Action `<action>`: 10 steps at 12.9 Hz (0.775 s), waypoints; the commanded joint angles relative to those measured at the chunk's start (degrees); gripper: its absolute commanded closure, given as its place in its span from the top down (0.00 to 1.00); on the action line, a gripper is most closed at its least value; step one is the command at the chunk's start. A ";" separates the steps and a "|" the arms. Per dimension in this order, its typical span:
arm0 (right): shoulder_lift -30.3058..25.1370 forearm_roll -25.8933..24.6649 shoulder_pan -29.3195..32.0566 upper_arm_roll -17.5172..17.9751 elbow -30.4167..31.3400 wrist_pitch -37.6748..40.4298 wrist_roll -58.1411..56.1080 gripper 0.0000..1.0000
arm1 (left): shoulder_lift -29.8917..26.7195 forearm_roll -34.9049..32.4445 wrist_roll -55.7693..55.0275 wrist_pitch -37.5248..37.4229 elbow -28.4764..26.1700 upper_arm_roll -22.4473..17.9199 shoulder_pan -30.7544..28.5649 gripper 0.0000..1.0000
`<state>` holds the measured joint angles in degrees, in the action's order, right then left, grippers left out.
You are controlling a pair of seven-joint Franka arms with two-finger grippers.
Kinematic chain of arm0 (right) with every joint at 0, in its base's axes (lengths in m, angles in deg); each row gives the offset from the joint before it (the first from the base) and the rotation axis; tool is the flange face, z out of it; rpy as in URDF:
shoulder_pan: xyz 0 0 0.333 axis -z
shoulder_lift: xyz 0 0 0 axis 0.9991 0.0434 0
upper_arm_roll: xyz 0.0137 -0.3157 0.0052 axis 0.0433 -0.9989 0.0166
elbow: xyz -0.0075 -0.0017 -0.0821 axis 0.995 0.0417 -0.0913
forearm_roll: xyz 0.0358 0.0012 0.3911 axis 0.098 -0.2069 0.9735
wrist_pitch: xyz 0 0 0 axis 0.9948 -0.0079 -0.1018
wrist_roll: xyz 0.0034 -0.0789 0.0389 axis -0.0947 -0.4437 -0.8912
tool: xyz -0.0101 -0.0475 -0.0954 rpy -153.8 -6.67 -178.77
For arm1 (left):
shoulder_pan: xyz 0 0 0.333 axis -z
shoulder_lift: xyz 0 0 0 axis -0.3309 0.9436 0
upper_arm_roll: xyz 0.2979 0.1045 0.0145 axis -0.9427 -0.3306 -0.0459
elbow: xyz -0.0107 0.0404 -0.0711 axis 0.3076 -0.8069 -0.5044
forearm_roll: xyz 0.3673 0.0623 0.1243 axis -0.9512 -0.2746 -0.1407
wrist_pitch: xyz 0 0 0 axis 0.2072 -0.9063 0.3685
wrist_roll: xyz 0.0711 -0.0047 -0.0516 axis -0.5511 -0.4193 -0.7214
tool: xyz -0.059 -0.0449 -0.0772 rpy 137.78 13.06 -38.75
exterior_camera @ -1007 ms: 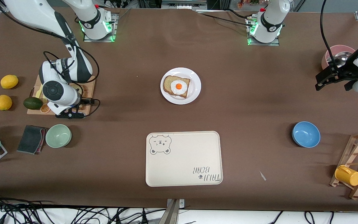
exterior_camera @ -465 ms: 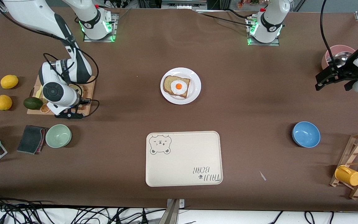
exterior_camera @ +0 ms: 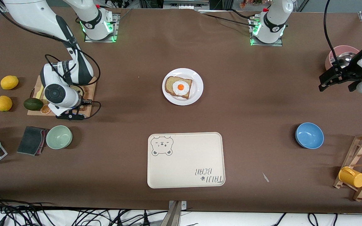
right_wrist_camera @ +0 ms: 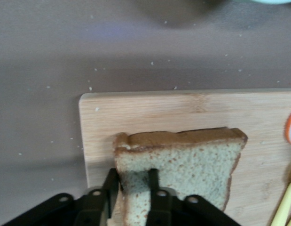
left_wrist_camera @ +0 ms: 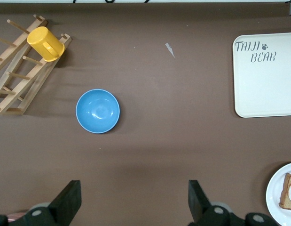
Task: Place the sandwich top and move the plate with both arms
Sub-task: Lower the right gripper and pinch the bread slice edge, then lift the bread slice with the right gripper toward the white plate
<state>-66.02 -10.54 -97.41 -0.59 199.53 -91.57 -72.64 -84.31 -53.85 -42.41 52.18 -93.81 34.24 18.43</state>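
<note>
The sandwich top (right_wrist_camera: 183, 160), a plain speckled bread slice with a darker crust, lies on a wooden cutting board (right_wrist_camera: 136, 113) at the right arm's end of the table. My right gripper (right_wrist_camera: 132, 181) is closing on one edge of the slice. In the front view the right gripper (exterior_camera: 74, 110) is down on the board (exterior_camera: 90, 94) and the arm hides the slice. The white plate (exterior_camera: 196, 94) sits mid-table and bears a bread slice with a fried egg (exterior_camera: 178, 87). My left gripper (exterior_camera: 338, 80) waits open and empty above the table by a pink bowl (exterior_camera: 341, 55); its own view (left_wrist_camera: 133, 200) shows bare table between the fingers.
A cream bear tray (exterior_camera: 185, 160) lies nearer the front camera than the plate. A blue bowl (exterior_camera: 309, 135) and a wooden rack with a yellow cup (exterior_camera: 352, 177) are at the left arm's end. A green bowl (exterior_camera: 59, 137), an avocado (exterior_camera: 33, 104) and two lemons (exterior_camera: 3, 103) surround the board.
The right arm's wrist has shifted slightly over the cutting board, with the gripper staying at the slice. The left arm has not moved.
</note>
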 commanded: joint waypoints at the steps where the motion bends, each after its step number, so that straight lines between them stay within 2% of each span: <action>1: 0.35 -0.79 0.32 0.38 -0.05 -0.14 1.11 0.00 | 0.81 -0.03 0.35 -1.03 1.88 -0.05 0.02 1.00; 8: -0.35 -0.88 0.23 0.38 -0.58 1.17 -0.46 0.00 | 0.81 -0.03 0.35 -1.03 1.88 -0.05 0.11 1.00; 10: -1.06 -0.88 0.23 0.47 -2.41 3.53 -2.14 0.00 | 0.81 -0.03 0.35 -1.12 1.88 -0.05 0.02 1.00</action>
<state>-66.24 -10.57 -97.45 -0.52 198.93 -90.70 -73.41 -84.31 -53.85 -42.41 52.18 -93.81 34.24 18.43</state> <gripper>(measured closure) 0.952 0.000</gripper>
